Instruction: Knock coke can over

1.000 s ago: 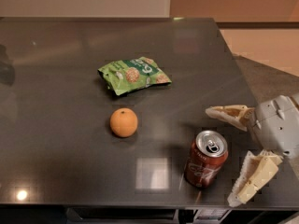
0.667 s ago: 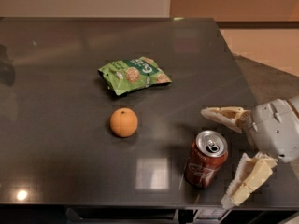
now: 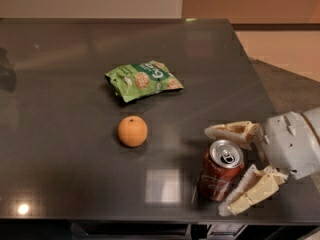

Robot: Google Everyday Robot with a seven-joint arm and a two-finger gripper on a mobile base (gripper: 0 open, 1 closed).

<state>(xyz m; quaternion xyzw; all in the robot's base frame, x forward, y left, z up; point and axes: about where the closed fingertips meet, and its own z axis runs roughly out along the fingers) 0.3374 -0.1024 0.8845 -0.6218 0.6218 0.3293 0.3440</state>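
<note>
The red coke can (image 3: 218, 176) stands upright near the front right of the dark table (image 3: 60, 84), its silver top with pull tab showing. My gripper (image 3: 215, 172) reaches in from the right, open, with the can between its two cream fingers. One finger (image 3: 231, 131) lies just behind the can's top. The other finger (image 3: 250, 193) is close against the can's front right side. The fingers are not closed on the can.
An orange (image 3: 132, 131) sits left of the can, a hand's width away. A green snack bag (image 3: 143, 80) lies further back near the table's middle. The table's front edge runs just below the can, and its right edge is close behind the gripper.
My gripper has moved left, so its fingers now flank the can rather than sit to its right. The can, orange and bag have not moved.
</note>
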